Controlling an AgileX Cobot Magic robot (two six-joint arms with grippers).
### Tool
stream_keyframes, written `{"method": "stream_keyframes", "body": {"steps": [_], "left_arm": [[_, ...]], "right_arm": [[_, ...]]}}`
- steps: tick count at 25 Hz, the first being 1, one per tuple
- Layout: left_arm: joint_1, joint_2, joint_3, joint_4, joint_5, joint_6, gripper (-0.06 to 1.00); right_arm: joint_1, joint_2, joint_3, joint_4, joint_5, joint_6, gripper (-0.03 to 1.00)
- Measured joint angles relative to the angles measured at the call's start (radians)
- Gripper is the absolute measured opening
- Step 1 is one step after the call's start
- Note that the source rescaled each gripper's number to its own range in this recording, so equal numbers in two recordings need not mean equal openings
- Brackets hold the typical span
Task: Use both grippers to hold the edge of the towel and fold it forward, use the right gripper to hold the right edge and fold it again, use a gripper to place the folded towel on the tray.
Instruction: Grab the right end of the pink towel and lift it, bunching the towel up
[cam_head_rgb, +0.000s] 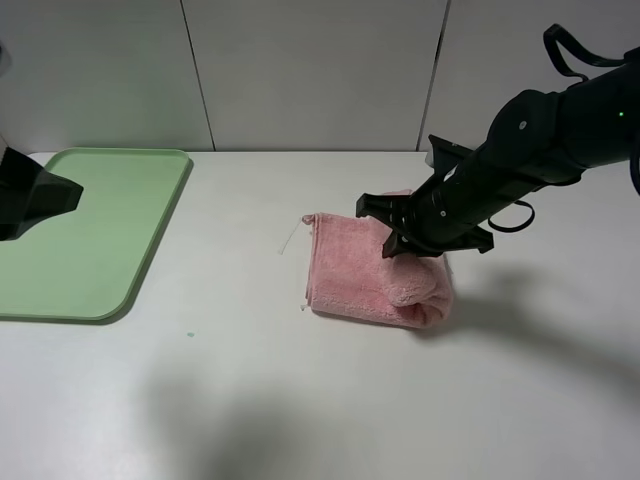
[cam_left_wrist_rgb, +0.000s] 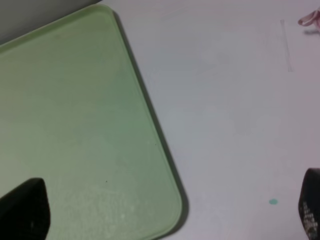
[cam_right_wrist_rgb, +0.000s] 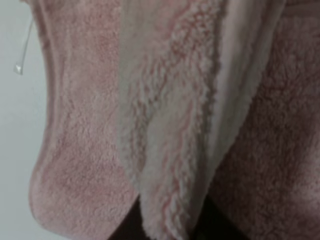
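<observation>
The pink towel (cam_head_rgb: 350, 275) lies folded on the white table, right of centre. Its right edge is lifted and pinched in my right gripper (cam_head_rgb: 398, 240), which is shut on it just above the cloth. In the right wrist view the fluffy edge of the towel (cam_right_wrist_rgb: 165, 125) runs down between the dark fingers (cam_right_wrist_rgb: 125, 227) of the gripper (cam_right_wrist_rgb: 170, 225). The light-green tray (cam_head_rgb: 110, 200) sits at the far left. My left gripper (cam_head_rgb: 35, 195) hovers over the tray (cam_left_wrist_rgb: 75, 100), open and empty, its fingertips (cam_left_wrist_rgb: 25, 210) wide apart. One corner of the towel (cam_left_wrist_rgb: 310, 19) just shows in the left wrist view.
A thin loose thread (cam_head_rgb: 290, 238) lies on the table just left of the towel. A small green speck (cam_head_rgb: 190, 334) sits near the tray's front corner. A white panelled wall (cam_head_rgb: 300, 70) stands behind the table.
</observation>
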Motion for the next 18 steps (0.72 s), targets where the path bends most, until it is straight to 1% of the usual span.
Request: {"method": "stream_keyframes", "body": {"steps": [12,13,14,16,17,18], "left_arm": [[0.000,0.000,0.000,0.000,0.000,0.000,1.00],[0.000,0.000,0.000,0.000,0.000,0.000,1.00],[0.000,0.000,0.000,0.000,0.000,0.000,1.00],[0.000,0.000,0.000,0.000,0.000,0.000,1.00],[0.000,0.000,0.000,0.000,0.000,0.000,1.00],[0.000,0.000,0.000,0.000,0.000,0.000,1.00]], "right_arm": [[0.000,0.010,0.000,0.003,-0.019,-0.003,0.06],[0.000,0.010,0.000,0.003,-0.019,-0.003,0.10],[0.000,0.010,0.000,0.003,-0.020,-0.003,0.20],[0.000,0.010,0.000,0.003,-0.026,-0.003,0.49],[0.000,0.010,0.000,0.003,-0.026,-0.003,0.68],[0.000,0.010,0.000,0.006,-0.026,-0.003,0.81]]}}
